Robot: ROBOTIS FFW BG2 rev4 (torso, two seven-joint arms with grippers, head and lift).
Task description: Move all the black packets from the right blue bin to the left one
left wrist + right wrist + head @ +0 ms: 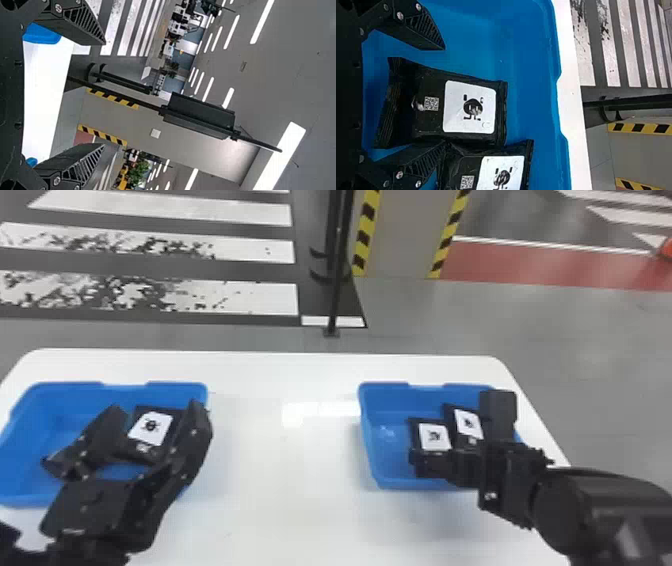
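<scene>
Over the left blue bin (30, 440), my left gripper (156, 410) is open, with a black packet (151, 430) in the bin visible between its spread fingers. In the left wrist view, nothing is between the fingers of that gripper (104, 95). The right blue bin (372, 440) holds two black packets side by side, one on the left (434, 436) and one on the right (468, 424). My right gripper (457, 437) is over their near part. In the right wrist view, the right gripper (443, 95) stands open around the left packet (468, 107); one finger is beside the right packet (500, 174).
Both bins stand on a white table (280, 470), with a wide stretch of tabletop between them. Beyond its far edge are a black pole (336, 290) and a pillar (405, 235) with yellow-and-black striped edges.
</scene>
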